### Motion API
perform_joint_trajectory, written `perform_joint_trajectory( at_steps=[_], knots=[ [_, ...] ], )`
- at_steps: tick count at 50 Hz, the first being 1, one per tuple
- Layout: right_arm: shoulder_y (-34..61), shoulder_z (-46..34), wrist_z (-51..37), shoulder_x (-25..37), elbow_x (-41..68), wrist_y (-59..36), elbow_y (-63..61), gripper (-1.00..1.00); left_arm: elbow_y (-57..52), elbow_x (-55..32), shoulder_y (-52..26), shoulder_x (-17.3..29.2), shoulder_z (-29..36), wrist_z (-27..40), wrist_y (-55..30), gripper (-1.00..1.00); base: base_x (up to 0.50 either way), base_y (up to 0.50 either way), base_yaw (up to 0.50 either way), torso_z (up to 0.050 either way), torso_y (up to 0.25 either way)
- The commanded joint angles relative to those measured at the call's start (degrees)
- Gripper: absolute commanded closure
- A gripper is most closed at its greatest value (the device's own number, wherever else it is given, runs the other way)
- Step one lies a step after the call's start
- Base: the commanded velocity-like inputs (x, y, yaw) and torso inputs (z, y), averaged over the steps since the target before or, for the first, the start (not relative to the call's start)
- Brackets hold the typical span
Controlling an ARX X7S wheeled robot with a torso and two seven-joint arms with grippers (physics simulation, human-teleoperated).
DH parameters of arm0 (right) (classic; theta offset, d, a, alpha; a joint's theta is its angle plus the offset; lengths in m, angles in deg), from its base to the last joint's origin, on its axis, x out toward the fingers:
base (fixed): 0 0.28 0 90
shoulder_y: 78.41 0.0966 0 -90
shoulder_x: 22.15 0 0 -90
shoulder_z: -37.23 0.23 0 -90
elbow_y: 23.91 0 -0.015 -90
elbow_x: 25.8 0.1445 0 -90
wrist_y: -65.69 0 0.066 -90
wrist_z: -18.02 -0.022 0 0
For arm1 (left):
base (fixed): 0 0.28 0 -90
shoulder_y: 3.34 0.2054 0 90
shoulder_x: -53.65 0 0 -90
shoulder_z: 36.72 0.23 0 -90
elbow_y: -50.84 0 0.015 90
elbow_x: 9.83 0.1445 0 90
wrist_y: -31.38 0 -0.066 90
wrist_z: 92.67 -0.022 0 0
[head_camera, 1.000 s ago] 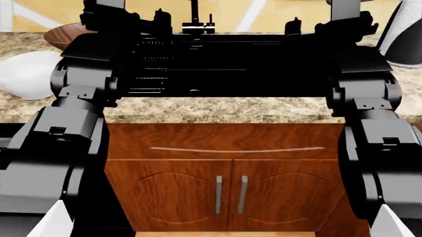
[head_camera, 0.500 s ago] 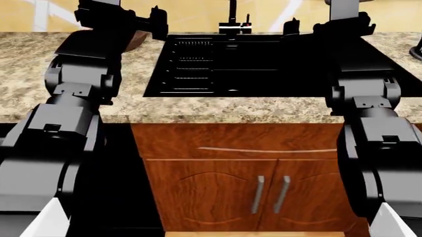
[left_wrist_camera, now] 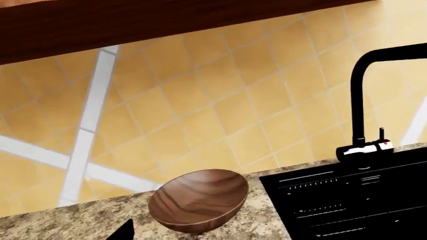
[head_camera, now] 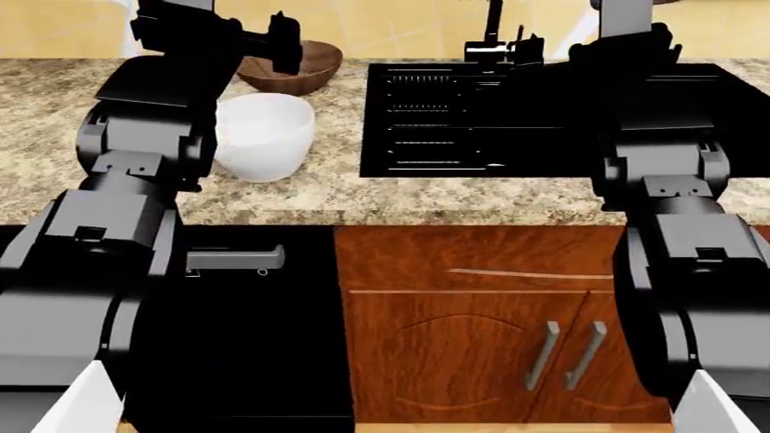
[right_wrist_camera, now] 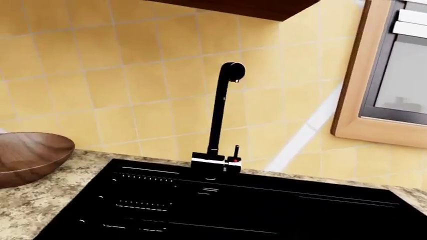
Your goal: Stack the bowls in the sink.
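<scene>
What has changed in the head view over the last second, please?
The view has swung left: the sink has slid rightward in frame, and the white bowl and wooden bowl now both show on the counter to its left. Nothing was grasped or released; both arms kept their raised pose.

The brown wood-grain bowl (head_camera: 288,68) sits upright on the table near the tiled wall, off my sink's ribbed side. The glossy white bowl (head_camera: 262,135) stands upright just in front of it, nearer to me; whether the two touch I cannot tell. The glossy black sink (head_camera: 506,117) lies beside them, with its tall black faucet (right_wrist_camera: 219,120) at the back edge.
</scene>
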Motion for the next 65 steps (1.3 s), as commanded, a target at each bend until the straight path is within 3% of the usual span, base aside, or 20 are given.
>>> perform_joint_trajectory(
  at_steps=[1,30,65],
  knots=[
    [-0.4,0.1,0.0,-0.2,0.0,0.2,0.2,-1.00,0.0,-0.1,0.5,0.4,-0.3,0.2,-0.1,-1.00,0.00,0.50,0.00,0.000,0.000],
    [-1.1,0.8,0.1,-0.1,0.0,0.4,0.2,-1.00,0.1,0.6,1.0,0.2,-0.3,0.2,0.2,-1.00,0.00,0.49,0.00,0.000,0.000],
    [-1.3,2.6,0.2,0.0,0.0,-0.3,0.3,-1.00,0.1,0.8,1.1,-0.1,0.0,0.2,0.2,-1.00,0.37,0.03,0.00,0.000,0.000]
  ],
)
